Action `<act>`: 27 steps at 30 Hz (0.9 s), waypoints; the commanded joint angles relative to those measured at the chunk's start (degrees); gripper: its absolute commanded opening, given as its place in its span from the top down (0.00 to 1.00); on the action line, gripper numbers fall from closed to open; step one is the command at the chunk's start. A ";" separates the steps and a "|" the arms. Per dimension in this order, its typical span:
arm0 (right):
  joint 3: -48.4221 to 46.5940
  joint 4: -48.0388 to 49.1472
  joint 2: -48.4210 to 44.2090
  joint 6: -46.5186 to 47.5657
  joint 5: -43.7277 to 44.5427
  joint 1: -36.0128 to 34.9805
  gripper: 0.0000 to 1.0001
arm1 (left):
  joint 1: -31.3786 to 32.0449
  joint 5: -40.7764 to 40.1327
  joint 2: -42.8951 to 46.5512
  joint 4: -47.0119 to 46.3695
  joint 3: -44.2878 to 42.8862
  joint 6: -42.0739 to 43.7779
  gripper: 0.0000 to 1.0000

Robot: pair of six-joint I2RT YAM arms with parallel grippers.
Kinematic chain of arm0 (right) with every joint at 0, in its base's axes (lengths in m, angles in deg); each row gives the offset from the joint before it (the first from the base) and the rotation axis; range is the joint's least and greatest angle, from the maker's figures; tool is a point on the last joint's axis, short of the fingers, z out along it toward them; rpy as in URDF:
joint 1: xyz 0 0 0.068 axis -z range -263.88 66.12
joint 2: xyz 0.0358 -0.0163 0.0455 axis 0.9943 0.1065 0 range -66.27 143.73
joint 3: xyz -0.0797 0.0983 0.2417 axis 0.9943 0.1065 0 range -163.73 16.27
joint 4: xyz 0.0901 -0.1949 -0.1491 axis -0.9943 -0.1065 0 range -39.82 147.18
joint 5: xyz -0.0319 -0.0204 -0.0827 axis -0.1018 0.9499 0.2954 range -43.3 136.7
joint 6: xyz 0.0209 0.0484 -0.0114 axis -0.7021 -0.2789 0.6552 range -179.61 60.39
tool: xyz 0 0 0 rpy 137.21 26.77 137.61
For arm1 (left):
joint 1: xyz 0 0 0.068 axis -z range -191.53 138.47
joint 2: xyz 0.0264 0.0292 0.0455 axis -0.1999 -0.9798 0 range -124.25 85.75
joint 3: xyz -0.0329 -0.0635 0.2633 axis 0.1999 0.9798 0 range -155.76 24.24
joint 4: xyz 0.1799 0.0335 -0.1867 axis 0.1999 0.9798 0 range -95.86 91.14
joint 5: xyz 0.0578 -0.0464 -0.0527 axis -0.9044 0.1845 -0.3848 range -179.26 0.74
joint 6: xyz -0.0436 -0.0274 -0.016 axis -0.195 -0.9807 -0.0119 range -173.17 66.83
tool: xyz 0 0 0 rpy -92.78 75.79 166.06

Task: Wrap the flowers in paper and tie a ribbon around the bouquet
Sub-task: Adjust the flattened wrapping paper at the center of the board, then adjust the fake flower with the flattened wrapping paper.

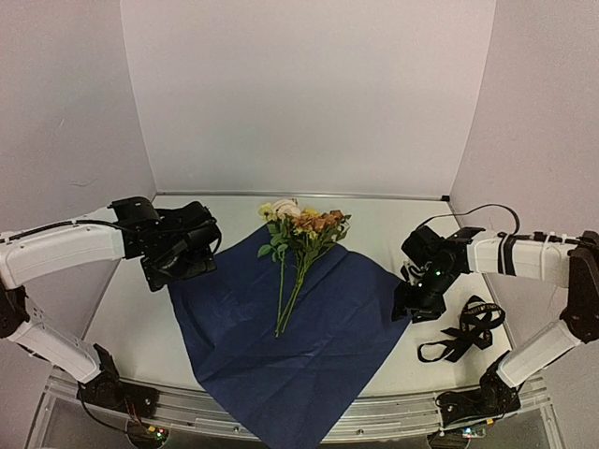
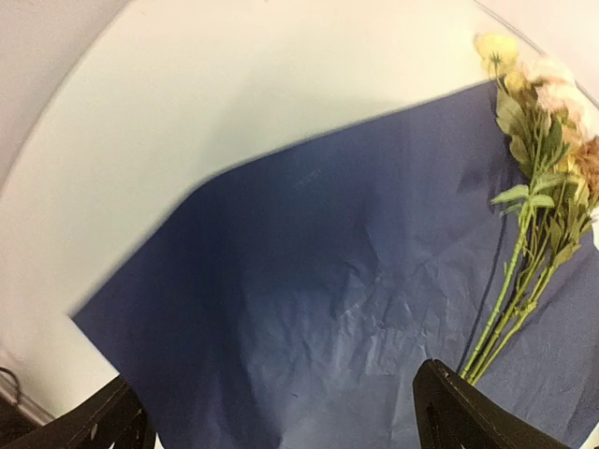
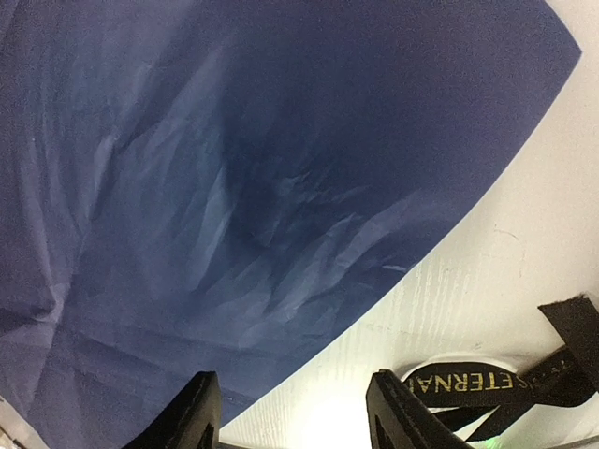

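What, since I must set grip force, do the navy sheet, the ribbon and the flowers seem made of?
Navy paper: thin matte paper, by its sharp creases and fold lines. Ribbon: flat black fabric band, it seems, soft-looped, with pale printed lettering. Flowers: possibly artificial, cloth blooms on plastic stems; too small to be sure.

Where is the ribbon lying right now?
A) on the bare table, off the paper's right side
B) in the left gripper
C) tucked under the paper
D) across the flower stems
A: the ribbon lies in a loose tangle on the table, apart from the right corner of the paper.
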 commanded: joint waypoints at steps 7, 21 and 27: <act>-2.24 -0.42 2.39 0.09 0.39 -0.33 0.52 | 0.03 -5.53 0.96 10.86 -9.53 5.58 0.03; -4.66 -0.86 3.75 0.26 1.44 -0.26 0.53 | 0.79 11.21 -21.07 -20.26 -18.99 22.66 0.15; -6.19 -0.25 6.08 0.51 1.82 0.14 0.54 | 1.87 12.21 -40.45 -24.14 -32.78 24.98 0.17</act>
